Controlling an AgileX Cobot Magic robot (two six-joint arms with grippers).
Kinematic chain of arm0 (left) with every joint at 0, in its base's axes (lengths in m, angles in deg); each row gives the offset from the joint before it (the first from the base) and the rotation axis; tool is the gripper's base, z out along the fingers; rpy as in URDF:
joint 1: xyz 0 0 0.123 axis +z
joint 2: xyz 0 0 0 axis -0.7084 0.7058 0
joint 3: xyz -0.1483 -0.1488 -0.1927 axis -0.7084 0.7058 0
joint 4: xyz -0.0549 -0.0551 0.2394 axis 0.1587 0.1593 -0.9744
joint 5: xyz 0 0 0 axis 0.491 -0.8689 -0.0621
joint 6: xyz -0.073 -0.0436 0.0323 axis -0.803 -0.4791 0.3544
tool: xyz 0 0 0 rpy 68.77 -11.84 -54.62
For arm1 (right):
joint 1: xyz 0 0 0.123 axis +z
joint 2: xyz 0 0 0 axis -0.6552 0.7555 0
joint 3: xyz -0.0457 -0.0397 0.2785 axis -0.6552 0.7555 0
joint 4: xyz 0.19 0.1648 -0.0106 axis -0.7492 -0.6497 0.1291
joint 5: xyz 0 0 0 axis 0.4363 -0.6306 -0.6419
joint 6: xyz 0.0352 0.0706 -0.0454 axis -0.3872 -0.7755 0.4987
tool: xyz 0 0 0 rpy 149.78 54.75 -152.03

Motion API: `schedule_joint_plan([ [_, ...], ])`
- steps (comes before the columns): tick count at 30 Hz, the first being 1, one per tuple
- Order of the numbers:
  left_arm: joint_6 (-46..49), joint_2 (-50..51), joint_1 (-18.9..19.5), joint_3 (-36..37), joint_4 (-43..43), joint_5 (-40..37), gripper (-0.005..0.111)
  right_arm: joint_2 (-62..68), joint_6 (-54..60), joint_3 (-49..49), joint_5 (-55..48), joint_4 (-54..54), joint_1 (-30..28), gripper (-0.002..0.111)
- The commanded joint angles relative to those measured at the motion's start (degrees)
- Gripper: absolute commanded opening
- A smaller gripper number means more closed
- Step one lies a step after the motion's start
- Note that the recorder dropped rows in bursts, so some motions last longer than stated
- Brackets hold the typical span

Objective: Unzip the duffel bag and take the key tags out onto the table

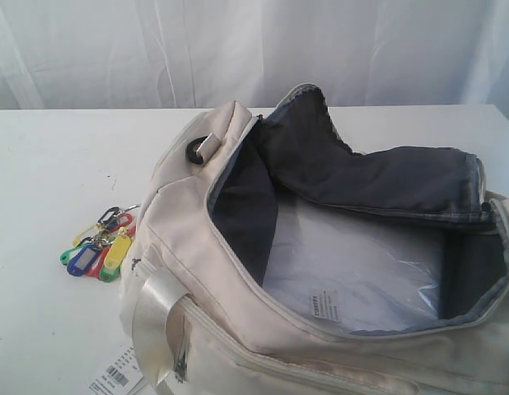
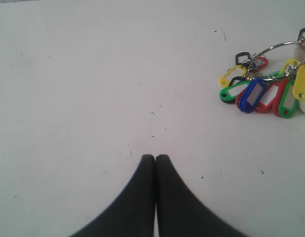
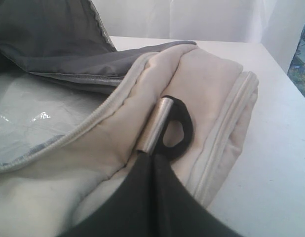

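Note:
The cream duffel bag lies unzipped on the white table, its flap folded back to show dark grey lining. The key tags, a bunch in yellow, green, blue and red, rest on the table just left of the bag. Neither gripper shows in the exterior view. In the left wrist view my left gripper is shut and empty above bare table, with the key tags off to one side. My right gripper is shut over the bag's end, its tips beside the black D-ring.
A clear plastic sheet with a small printed label lies inside the bag. A white barcode paper tag hangs by the bag's near corner. A pale curtain backs the table's far edge.

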Motion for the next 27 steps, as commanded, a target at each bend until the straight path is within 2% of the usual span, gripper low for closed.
schedule_joint_plan([
  [1,0.3,-0.3,-0.2,0.1,0.2,-0.2,0.0,-0.3,0.6,0.2,0.5,0.0,-0.4,0.0],
  [27,-1.8,-0.3,-0.2,0.1,0.2,1.5,0.0,-0.3,0.6,0.2,0.5,-0.4,-0.4,0.0],
])
